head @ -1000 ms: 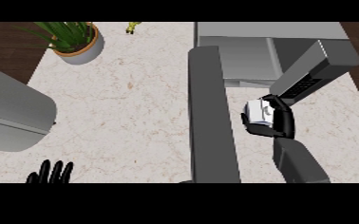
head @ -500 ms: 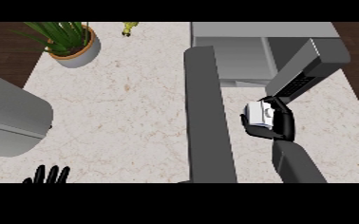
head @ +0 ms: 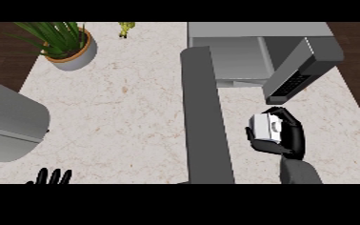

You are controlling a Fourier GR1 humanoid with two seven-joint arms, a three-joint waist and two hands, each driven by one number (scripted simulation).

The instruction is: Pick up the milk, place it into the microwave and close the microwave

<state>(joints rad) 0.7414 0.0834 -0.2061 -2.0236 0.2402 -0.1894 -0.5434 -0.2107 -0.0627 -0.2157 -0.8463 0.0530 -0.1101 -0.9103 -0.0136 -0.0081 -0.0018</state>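
Plainly unlabelled milk [head: 264, 126] in curled right hand [head: 290, 136].

The pale, speckled stone-look bench [head: 126, 109] carried a faint brown veining and a matt, smooth finish. Beside the bench, at its far left and far right, dark brown wood [head: 14, 52] showed a dull grain. The grey boxy microwave [head: 232, 52] looked like smooth matt metal, as did its long dark grey open door [head: 207, 124]. Near the microwave, the black right hand [head: 288, 136] had a slightly glossy plastic look, curled round the white milk carton [head: 264, 126], whose faces seemed smooth like coated paper. Well left of the microwave, the round grey plant pot [head: 70, 59] with an orange rim looked matt, like ceramic.
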